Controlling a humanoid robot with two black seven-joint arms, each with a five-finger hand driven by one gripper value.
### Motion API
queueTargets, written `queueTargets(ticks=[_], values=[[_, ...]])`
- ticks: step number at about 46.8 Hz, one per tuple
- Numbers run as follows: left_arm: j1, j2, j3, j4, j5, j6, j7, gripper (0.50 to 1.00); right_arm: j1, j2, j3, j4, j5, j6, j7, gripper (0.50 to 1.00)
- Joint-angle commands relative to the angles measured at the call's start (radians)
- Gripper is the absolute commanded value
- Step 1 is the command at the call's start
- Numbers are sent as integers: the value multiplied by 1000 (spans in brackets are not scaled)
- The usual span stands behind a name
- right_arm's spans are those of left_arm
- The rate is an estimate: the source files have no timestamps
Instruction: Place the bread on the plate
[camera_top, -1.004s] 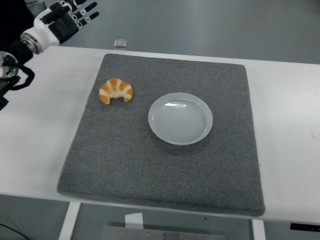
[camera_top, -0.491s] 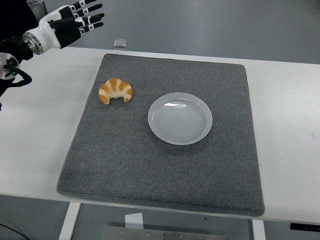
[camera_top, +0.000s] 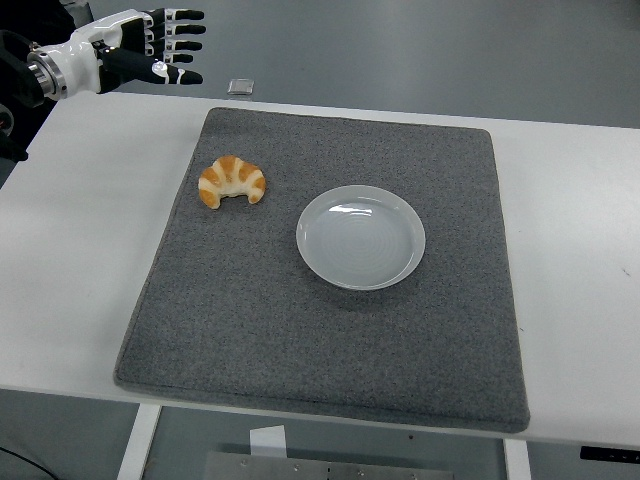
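Hovering open-fingered, left hand (camera_top: 135, 52) well apart from bread (camera_top: 232, 180).

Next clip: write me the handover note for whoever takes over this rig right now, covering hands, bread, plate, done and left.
Left hand: open, fingers spread, holding nothing, raised over the table's far left corner, well short of the bread.
Right hand: not in view.
Bread: a croissant lying on the grey mat, left of the plate, not touching it.
Plate: white, empty, near the mat's middle.
Done: nothing yet; bread untouched.
Left: reach the bread, grasp it, carry it to the plate, release.
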Motion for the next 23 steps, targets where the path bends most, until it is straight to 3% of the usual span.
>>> queueTargets(ticks=[1, 12, 23], values=[[-2, 8, 2, -29, 87, 3, -1, 999, 0, 0, 0, 0, 0, 0, 0, 952], [12, 44, 12, -119, 253, 32, -19, 996, 0, 0, 0, 0, 0, 0, 0, 952], [66, 48, 31, -203, 388, 198, -19, 996, 0, 0, 0, 0, 0, 0, 0, 952]])
